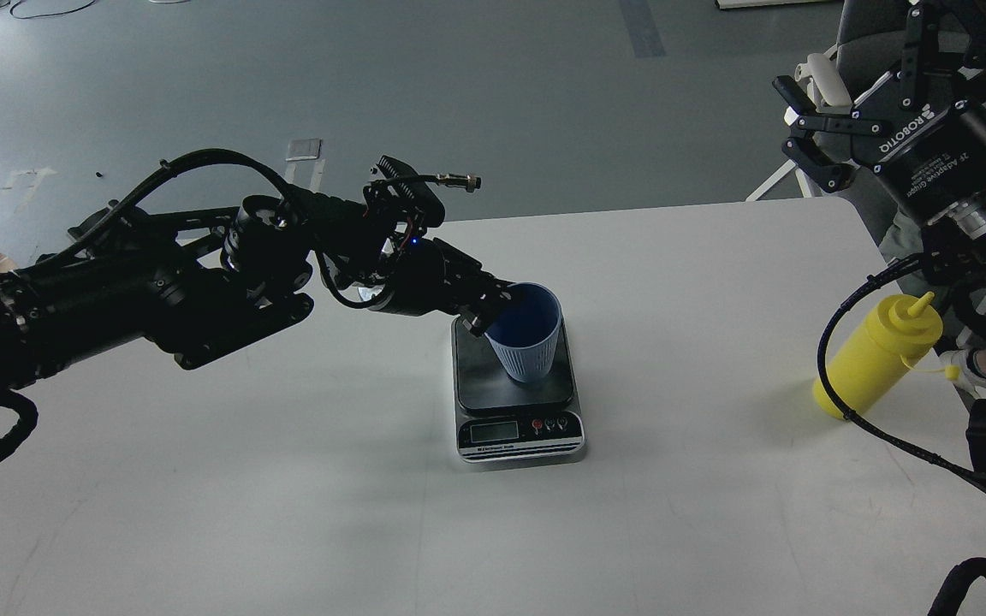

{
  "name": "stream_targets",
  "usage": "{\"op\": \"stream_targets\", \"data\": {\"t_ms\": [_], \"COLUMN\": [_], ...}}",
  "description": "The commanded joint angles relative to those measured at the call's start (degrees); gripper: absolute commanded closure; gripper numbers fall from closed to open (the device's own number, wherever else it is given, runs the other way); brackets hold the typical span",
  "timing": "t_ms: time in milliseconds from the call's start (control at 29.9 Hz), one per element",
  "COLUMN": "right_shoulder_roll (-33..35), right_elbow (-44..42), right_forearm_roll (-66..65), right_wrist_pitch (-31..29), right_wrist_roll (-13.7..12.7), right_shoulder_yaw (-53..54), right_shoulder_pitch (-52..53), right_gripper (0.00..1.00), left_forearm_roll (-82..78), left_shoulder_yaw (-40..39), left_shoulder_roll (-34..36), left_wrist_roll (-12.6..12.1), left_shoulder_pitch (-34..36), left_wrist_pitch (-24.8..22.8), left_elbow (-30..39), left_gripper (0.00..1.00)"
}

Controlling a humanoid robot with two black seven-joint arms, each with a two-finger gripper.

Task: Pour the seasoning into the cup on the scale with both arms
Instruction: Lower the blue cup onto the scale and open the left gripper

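Observation:
The light blue ribbed cup (529, 338) is upright on the dark platform of the scale (517, 402) at the table's middle. My left gripper (490, 306) comes in from the left and is shut on the cup's left rim. The yellow seasoning bottle (876, 355) stands at the right side of the table, leaning a little, its nozzle pointing up. My right gripper (792, 115) is open and empty, high above the table's far right corner, well above the bottle.
The scale's silver front with LCD and small buttons (520, 432) faces me. A black cable (852, 411) of my right arm loops in front of the bottle's base. The white table (288, 496) ends just behind the left arm; grey floor lies beyond.

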State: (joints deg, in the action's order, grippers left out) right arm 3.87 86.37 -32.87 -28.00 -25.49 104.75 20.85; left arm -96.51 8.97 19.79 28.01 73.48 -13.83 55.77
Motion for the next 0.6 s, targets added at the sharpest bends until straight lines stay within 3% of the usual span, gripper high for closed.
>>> {"op": "stream_targets", "data": {"t_ms": [0,200,334,368,434,568], "right_shoulder_roll": [0.1,0.1,0.1,0.1,0.1,0.1], "right_elbow": [0.3,0.6,0.6,0.6,0.6,0.6], "right_forearm_roll": [0.0,0.0,0.0,0.0,0.0,0.0], "right_wrist_pitch": [0.0,0.0,0.0,0.0,0.0,0.0], "right_wrist_roll": [0.0,0.0,0.0,0.0,0.0,0.0], "right_shoulder_yaw": [0.0,0.1,0.1,0.1,0.1,0.1], "right_shoulder_pitch": [-0.2,-0.7,-0.8,-0.8,-0.9,-0.9], "right_gripper": [0.01,0.01,0.01,0.01,0.01,0.01], "left_forearm_roll": [0.1,0.1,0.2,0.2,0.3,0.4], "left_shoulder_yaw": [0.0,0.8,0.7,0.7,0.7,0.7], "left_shoulder_roll": [-0.2,-0.9,-0.8,-0.8,-0.7,-0.5], "left_wrist_roll": [0.0,0.0,0.0,0.0,0.0,0.0], "left_shoulder_pitch": [0.0,0.1,0.3,0.3,0.3,0.3], "left_wrist_pitch": [-0.1,-0.1,-0.1,-0.1,-0.1,-0.1], "left_elbow": [-0.2,-1.8,-1.9,-1.9,-2.0,-2.1], "left_gripper": [0.96,0.93,0.73,0.6,0.47,0.41]}}
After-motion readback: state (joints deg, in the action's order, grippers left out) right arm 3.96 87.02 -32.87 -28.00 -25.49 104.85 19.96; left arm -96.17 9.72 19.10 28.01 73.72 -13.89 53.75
